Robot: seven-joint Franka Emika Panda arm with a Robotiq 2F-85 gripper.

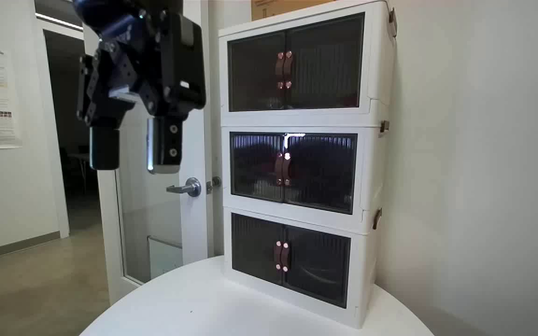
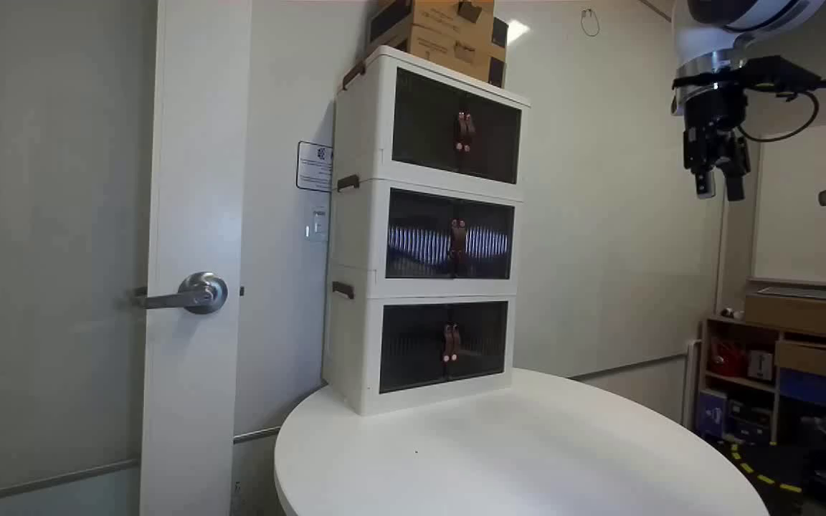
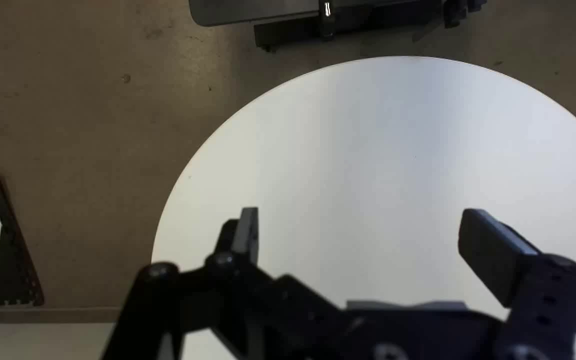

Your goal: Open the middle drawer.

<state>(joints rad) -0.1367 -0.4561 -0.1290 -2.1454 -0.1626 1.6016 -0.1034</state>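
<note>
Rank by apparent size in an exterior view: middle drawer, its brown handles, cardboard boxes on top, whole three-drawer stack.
Largest to smallest in an exterior view:
1. three-drawer stack
2. middle drawer
3. cardboard boxes, visible part only; cut off by the top edge
4. brown handles

The middle drawer (image 1: pixel 299 171) is shared by both exterior views, from different sides; the wrist view is directed downward.

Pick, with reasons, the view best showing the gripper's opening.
The wrist view: the gripper is close up, its wide gap in full sight. Both exterior views show it open too, but smaller, the gap looking narrower.
</note>
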